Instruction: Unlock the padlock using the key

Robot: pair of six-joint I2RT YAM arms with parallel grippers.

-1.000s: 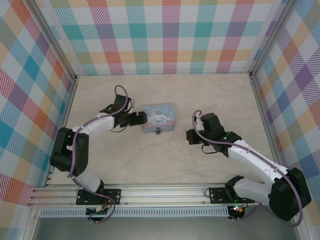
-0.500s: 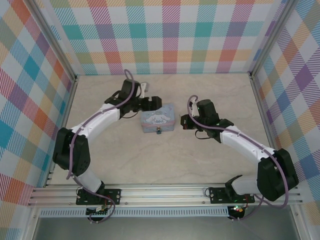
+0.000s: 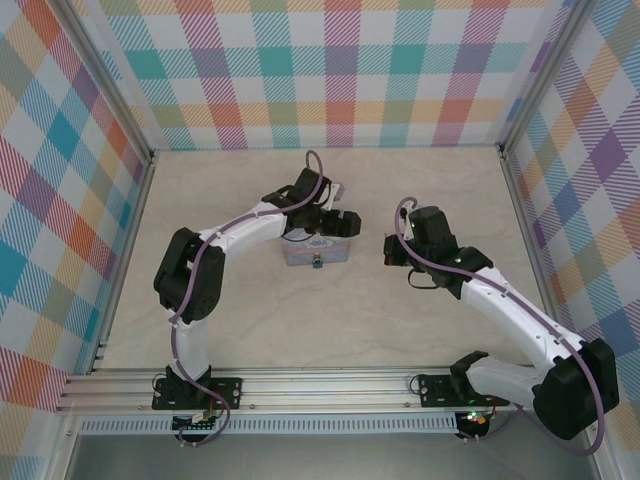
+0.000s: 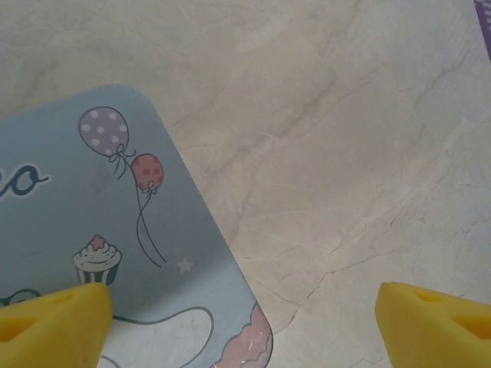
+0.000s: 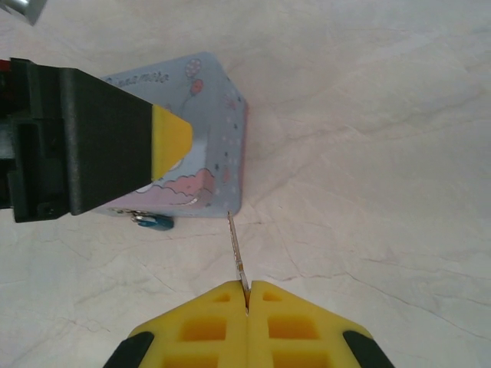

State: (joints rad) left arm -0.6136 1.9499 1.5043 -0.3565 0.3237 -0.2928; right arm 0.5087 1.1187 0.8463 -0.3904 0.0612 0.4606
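The tiny blue padlock (image 5: 153,221) hangs at the front side of the pale blue cartoon tin (image 5: 215,130), and shows as a dark speck (image 3: 316,263) from above. My right gripper (image 5: 247,290) is shut on the thin key (image 5: 237,247), whose tip points at the tin's near corner, to the right of the padlock. My left gripper (image 3: 330,222) hovers open over the tin (image 4: 100,222). One yellow fingertip (image 4: 54,322) is above the lid and the other (image 4: 433,322) is above bare table.
The tin (image 3: 318,250) sits mid-table on a beige marbled surface. Plaid walls enclose the table at the back and on both sides. Bare table (image 3: 330,320) lies in front of the tin.
The left gripper has swung right, from the tin's left side to above its lid. The right gripper moved up toward the tin, then eased slightly right, still holding the key.
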